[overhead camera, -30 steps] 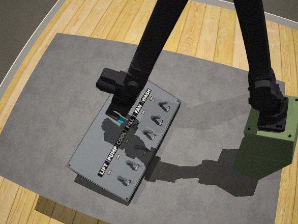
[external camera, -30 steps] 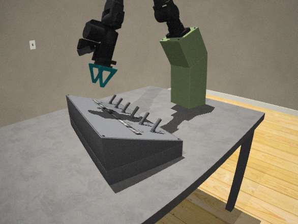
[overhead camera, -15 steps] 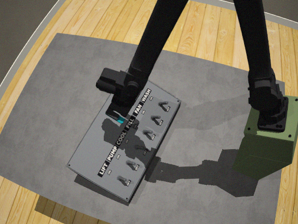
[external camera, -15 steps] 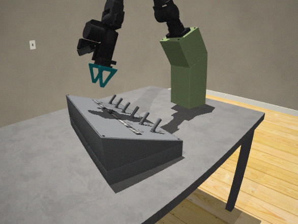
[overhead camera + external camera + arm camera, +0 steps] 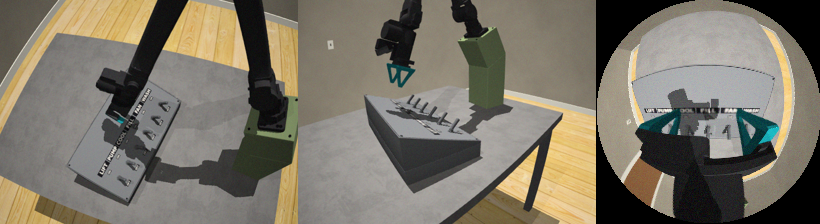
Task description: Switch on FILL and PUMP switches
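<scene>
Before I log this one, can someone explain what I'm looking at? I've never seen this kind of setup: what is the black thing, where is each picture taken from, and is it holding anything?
The black thing is a single robot arm bolted to a green pedestal that stands on a grey table. At its end is a gripper with two teal fingers; they stand wide open and hold nothing.

One picture looks down from above, one looks across the table from the side, and the round one comes from a camera on the arm's wrist, looking past the fingers.

On the table sits a sloped grey console with six toggle switches in a row, labelled LIFT, PUMP, COOL, FILL, FAN and WASH. All six levers lean the same way. The gripper hangs above the console near the FILL label, touching nothing.
</scene>
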{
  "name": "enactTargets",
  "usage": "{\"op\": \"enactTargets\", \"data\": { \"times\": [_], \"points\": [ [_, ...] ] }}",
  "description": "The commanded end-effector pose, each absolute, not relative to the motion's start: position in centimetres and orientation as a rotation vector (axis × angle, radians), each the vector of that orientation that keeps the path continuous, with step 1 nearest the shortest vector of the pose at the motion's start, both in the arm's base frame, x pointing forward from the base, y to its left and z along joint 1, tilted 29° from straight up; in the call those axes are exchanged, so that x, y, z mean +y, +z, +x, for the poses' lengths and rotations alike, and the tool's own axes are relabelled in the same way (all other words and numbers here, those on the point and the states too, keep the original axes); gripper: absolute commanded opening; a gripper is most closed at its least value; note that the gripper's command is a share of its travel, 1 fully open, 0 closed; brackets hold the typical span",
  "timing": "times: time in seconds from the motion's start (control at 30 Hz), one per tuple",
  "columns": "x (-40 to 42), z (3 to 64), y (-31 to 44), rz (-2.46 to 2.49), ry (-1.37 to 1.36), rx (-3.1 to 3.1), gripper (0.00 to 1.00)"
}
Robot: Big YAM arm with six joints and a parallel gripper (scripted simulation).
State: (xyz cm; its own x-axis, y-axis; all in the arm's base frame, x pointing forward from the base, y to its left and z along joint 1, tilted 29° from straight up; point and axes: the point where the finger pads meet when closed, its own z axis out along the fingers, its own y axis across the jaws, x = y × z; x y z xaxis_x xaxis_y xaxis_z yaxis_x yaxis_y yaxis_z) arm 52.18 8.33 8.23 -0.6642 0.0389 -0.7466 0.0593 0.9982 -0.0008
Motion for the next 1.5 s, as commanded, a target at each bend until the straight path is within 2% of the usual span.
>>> {"op": "enactTargets", "data": {
  "times": [0.0,0.83,1.47],
  "points": [
    [7.7,52.9,10.5,0.073,-0.022,2.238,1.0],
    [1.1,52.5,10.5,0.069,-0.032,2.236,1.0],
    [1.5,52.5,10.4,0.06,-0.025,2.238,1.0]
  ]
}}
